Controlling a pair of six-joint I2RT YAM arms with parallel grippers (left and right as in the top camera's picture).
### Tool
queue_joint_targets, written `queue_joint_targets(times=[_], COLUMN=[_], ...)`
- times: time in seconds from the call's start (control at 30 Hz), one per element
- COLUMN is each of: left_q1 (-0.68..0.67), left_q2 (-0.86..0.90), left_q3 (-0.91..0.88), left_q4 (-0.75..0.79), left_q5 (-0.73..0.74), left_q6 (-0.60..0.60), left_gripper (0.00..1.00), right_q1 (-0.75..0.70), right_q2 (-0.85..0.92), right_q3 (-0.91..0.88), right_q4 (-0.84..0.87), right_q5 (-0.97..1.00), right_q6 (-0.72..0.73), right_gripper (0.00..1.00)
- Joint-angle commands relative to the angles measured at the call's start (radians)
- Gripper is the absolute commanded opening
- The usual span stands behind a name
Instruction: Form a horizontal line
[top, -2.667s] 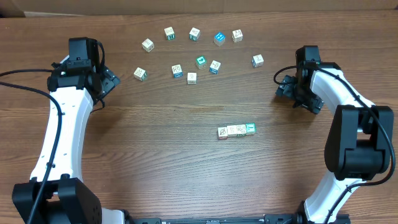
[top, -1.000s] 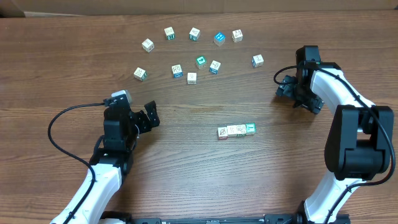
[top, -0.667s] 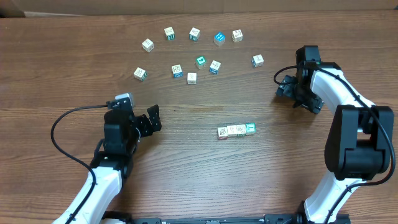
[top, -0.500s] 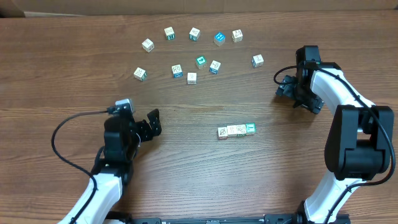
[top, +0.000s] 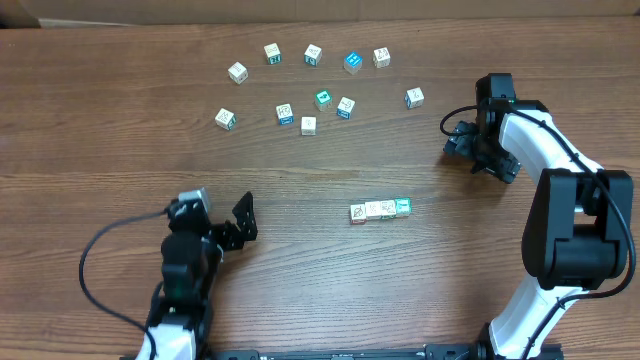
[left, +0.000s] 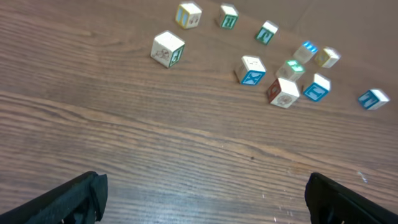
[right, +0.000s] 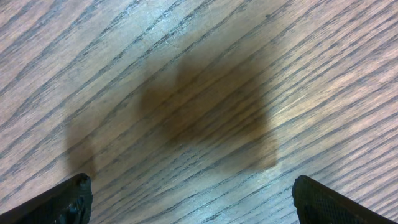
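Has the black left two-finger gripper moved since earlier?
Yes. The left gripper moved toward the view's bottom edge, from beside the scattered cubes to level with the short row of touching cubes.

Loose cubes (top: 308, 125) crowd the tabletop (top: 120, 140) near its far edge. Horizontal line (top: 380, 210) lies right of centre, bare wood on every side.

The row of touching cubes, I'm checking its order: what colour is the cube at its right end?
The end cube is green, clearest in the overhead view.

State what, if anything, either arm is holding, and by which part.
Nothing is held: the left fingers and right fingers stand open and empty, with the row of small white picture cubes lying on the table.
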Motion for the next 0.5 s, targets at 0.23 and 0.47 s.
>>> queue_joint_targets(times=[0.23,0.47], left_q1=[-0.007,-0.006], left_q2=[-0.249,-0.363], left_q3=[-0.057,-0.057], left_q4=[-0.195,-0.353], left_q5=[-0.038,-0.066], left_q6=[0.014,0.023], left_gripper=[1.00,1.00], right_q1=[-0.003,-0.003], right_q2=[-0.040,-0.040], right_q3=[-0.003,-0.003], right_q4=[0.001,0.001], right_q5=[0.007,0.007], right_q6=[0.004,0.004], right_gripper=[1.00,1.00])
